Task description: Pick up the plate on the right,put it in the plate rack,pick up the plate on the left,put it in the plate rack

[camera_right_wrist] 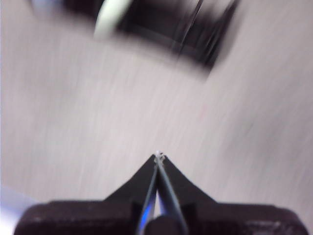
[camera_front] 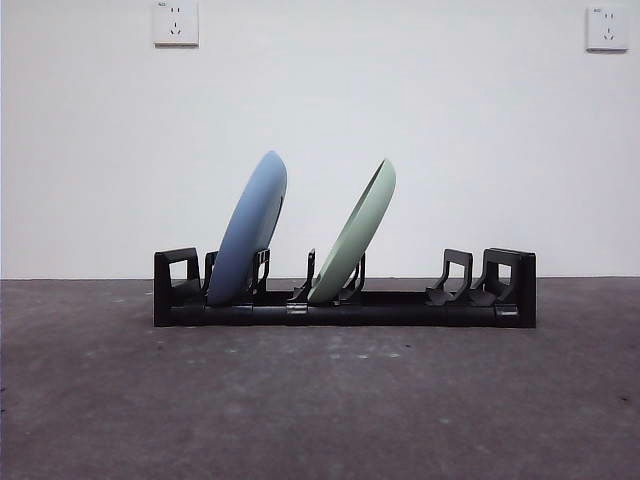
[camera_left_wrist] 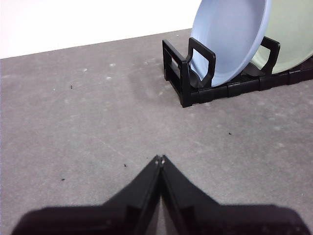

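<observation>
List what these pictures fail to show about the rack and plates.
- Right wrist view: motion blur smears the rack and a pale plate edge.
- Left wrist view: the picture's edge cuts off the green plate and the rack's far end.
- Front view: the plates are seen edge-on, faces hidden; no claw shows.

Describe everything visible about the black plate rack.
The long low black plastic plate rack rests flat on the grey table, with blocky ends and upright slotted dividers. A round light blue plate leans on edge in its left slots, a round pale green plate near the middle; the right slots are empty. No gripper touches it.
</observation>
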`<action>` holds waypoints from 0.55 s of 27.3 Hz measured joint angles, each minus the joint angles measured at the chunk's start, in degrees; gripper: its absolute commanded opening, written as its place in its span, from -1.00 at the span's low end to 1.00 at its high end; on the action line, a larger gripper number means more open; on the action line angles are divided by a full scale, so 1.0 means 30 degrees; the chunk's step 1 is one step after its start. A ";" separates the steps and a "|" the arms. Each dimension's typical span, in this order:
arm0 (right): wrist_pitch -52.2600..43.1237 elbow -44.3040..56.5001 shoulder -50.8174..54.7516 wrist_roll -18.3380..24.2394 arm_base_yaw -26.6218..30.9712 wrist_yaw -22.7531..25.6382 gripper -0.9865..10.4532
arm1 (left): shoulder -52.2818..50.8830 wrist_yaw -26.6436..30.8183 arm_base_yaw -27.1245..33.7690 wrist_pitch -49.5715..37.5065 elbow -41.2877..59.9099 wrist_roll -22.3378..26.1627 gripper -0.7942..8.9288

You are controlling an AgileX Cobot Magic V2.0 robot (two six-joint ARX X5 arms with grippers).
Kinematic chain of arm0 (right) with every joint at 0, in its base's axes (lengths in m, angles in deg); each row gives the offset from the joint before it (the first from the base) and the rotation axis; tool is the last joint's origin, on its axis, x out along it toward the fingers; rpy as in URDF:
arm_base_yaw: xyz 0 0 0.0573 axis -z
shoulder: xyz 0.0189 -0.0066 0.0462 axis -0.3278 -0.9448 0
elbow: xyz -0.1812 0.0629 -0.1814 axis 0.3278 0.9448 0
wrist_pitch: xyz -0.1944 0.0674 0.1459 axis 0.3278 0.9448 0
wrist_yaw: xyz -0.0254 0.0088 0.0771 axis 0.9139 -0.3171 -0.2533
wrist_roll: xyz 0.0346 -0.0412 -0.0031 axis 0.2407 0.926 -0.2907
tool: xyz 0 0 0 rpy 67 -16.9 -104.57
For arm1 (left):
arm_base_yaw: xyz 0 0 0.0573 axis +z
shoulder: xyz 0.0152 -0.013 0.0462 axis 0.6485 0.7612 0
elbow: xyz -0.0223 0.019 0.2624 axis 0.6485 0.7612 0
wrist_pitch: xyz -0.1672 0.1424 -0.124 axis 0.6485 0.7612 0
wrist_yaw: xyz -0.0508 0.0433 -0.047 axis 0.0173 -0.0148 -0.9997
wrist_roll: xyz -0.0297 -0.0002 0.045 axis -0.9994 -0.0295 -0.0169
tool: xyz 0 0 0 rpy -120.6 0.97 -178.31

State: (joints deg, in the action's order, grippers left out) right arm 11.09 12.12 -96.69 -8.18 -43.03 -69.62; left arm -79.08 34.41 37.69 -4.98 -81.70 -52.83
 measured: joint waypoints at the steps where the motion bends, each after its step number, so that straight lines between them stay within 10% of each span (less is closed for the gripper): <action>1: -0.1472 0.0175 0.0801 0.0051 0.0707 -0.0503 -0.82 | 0.0044 0.0000 0.0000 0.0000 0.0000 0.0000 -0.84; 4: -0.6207 0.1785 0.3905 0.0146 0.3373 -0.2951 -0.82 | 0.0124 -0.0007 0.0000 -0.0007 0.0000 0.0000 -0.84; 15: -1.5934 1.5766 1.3551 0.2186 0.9224 -0.3024 -0.82 | 0.0197 -0.0007 0.0000 -0.0007 0.0000 0.0000 -0.84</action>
State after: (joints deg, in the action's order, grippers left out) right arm -36.71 59.42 -56.04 -1.62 -15.36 -78.69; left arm -78.49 34.39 37.69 -5.00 -81.70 -52.83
